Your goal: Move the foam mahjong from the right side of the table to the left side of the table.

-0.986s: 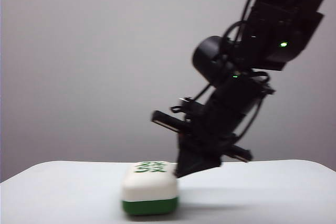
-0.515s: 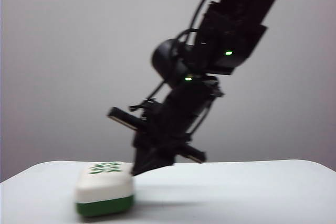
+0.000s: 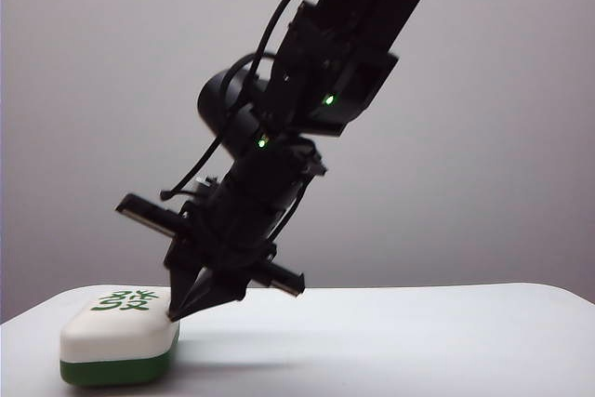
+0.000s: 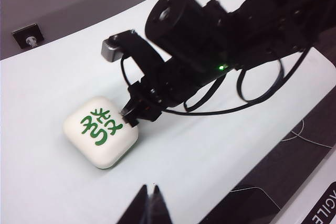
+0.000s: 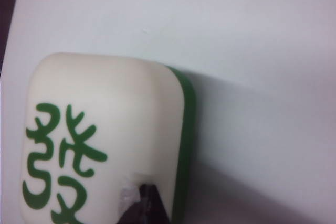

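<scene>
The foam mahjong [image 3: 116, 346] lies flat near the left end of the white table [image 3: 418, 341], cream top with green marks up and dark green layer down. My right gripper [image 3: 177, 311] reaches across from the right. It is shut, and its pointed tips press into the block's upper right edge. The left wrist view shows the block [image 4: 100, 139] with the right gripper [image 4: 131, 116] touching its corner. The right wrist view shows the block [image 5: 105, 135] close up, with the fingertips [image 5: 146, 199] denting the foam. My left gripper [image 4: 150, 187] hovers above the bare table [image 4: 52, 77], shut and holding nothing.
A small black fitting [image 4: 29, 35] sits beyond the table's far edge. The block lies close to the table's rounded left edge [image 3: 19, 318]. Thin cables [image 4: 304, 129] lie on the dark surface beside the table. A plain grey wall stands behind.
The right arm has swept left across the table with its shut tips against the block. The foam mahjong slid from the middle to the left end.
</scene>
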Robot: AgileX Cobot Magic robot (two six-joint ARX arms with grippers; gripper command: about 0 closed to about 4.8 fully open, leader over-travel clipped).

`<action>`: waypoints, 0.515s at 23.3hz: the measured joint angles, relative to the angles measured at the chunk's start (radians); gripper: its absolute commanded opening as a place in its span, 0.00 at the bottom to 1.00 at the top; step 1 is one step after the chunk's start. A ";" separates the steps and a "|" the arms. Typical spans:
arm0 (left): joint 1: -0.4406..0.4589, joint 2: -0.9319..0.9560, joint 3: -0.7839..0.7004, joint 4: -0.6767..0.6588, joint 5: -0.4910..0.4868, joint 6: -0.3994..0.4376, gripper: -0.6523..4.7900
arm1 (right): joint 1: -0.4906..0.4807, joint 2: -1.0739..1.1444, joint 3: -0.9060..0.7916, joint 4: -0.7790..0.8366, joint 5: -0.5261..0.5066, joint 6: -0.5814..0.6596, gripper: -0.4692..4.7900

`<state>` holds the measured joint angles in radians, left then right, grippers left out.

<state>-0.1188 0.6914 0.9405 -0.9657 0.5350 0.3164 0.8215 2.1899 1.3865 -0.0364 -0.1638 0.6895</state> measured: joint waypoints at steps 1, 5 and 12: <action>0.000 0.000 0.000 0.000 0.000 0.000 0.11 | 0.001 0.006 0.007 -0.001 -0.003 0.006 0.08; 0.000 0.000 0.000 -0.002 0.000 0.000 0.11 | 0.035 0.021 0.056 -0.006 -0.016 0.024 0.08; 0.000 -0.001 0.000 -0.008 0.000 0.000 0.11 | 0.052 0.099 0.165 -0.033 -0.048 0.049 0.08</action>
<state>-0.1188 0.6903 0.9405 -0.9741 0.5346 0.3168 0.8734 2.2890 1.5517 -0.0696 -0.2119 0.7387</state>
